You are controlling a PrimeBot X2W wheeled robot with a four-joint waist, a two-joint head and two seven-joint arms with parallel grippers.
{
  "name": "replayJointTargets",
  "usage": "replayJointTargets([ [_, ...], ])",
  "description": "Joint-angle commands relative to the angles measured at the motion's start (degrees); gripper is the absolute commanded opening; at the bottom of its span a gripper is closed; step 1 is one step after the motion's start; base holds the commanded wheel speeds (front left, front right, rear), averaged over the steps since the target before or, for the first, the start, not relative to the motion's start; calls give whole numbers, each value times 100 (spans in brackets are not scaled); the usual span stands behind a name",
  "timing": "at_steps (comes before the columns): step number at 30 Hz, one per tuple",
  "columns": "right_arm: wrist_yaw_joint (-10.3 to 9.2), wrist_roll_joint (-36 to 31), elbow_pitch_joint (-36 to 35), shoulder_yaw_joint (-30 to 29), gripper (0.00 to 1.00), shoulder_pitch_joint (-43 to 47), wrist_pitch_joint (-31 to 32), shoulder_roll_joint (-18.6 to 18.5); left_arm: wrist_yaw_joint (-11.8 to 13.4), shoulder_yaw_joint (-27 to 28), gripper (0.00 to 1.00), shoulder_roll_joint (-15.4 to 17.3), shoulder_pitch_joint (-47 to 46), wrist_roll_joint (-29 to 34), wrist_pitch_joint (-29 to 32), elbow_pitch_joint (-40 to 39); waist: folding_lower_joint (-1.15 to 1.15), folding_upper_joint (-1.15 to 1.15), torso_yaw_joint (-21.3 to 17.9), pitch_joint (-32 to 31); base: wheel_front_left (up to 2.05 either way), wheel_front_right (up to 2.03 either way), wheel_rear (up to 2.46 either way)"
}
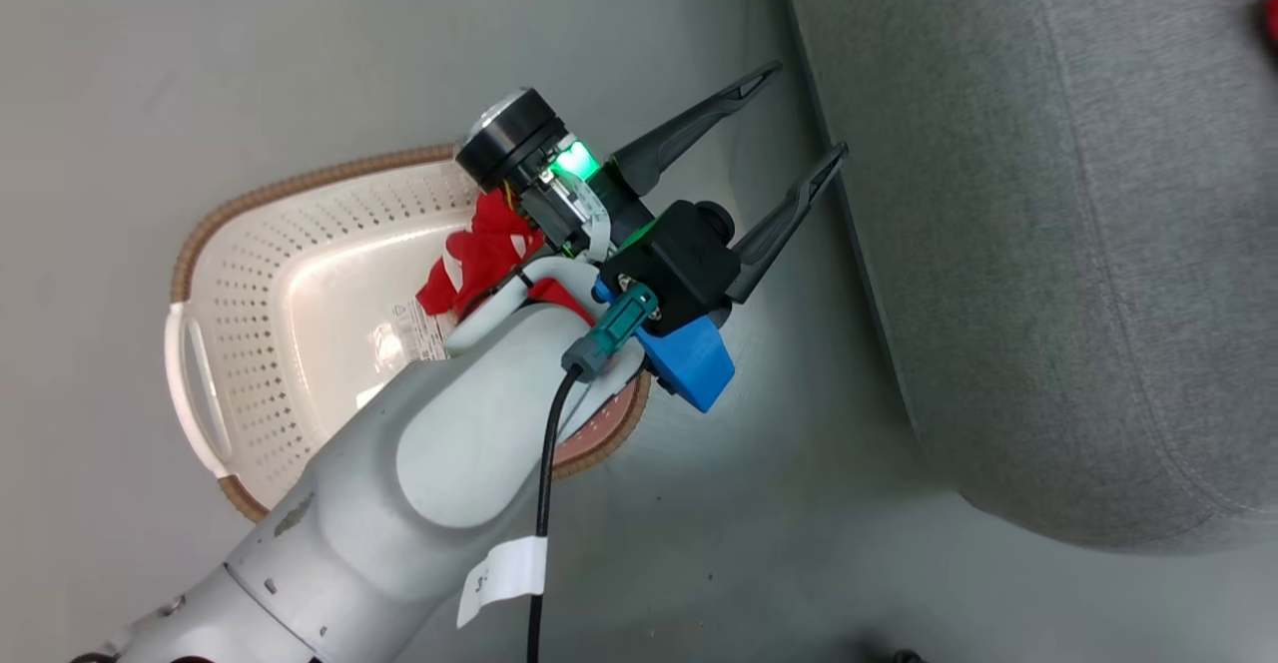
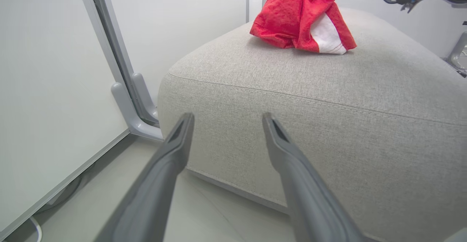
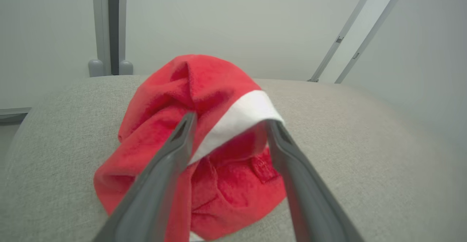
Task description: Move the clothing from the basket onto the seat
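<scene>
The left pincer (image 1: 808,111) is hanging over the floor (image 1: 200,64) between the basket (image 1: 262,363) and the seat (image 1: 1048,244). Its two dark fingers are standing wide apart with nothing between them, pointing toward the seat's side. In the left wrist view they are facing the grey cushion's rounded flank, just below the seam line. The pale forearm (image 1: 439,463) is crossing over the near part of the basket in the head view and hiding some of it. The basket is sitting on the floor near the seat but not touching it. One red garment (image 1: 479,254) is lying crumpled inside the basket, beside the printed label (image 1: 404,333) on the bottom, and the wrist is partly covering it. The second red garment (image 3: 204,85) is sitting in a loose heap on top of the seat, with a white panel showing on its side. The right pincer (image 3: 230,120) is reaching into this heap with its fingers spread apart, not clamping. Red cloth is bunching up between and under the fingers, and a white band is running across to the tip of the finger on the right of that view. In the left wrist view, one of its fingers is meeting the peak of the heap. Whether the cloth is hooked on a fingertip I cannot tell.
</scene>
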Motion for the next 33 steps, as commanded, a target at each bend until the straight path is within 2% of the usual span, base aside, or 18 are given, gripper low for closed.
replayJointTargets([
  [1, 1, -21, -121, -85, 100, 192, -1, 71, 29, 50, 100, 2, 85, -33, -16, -37, 0, 0, -15, -239, 0, 0, 0],
  [11, 1, -68, -1252, -46, 100, 1380, -1, 522, 178, 535, 100, -44, 754, -202, -16, -243, 0, 0, 62, -1249, 0, 0, 0],
  [20, 1, 60, -1797, 995, 100, 1703, 0, 572, 366, 1400, 100, -67, 1502, -301, -16, -548, 0, 0, 467, -2005, 0, 0, 0],
  [27, 1, 27, -1876, 1737, 100, 1738, 0, 617, 439, 2046, 100, -103, 2024, -212, -15, -756, 0, 0, 828, -2409, 0, 0, 0],
  [33, 1, 93, -1889, 2220, 100, 1946, 0, 827, 465, 2740, 100, -136, 2676, -64, -15, -913, 0, 0, 1230, -2873, 0, 0, 0],
])
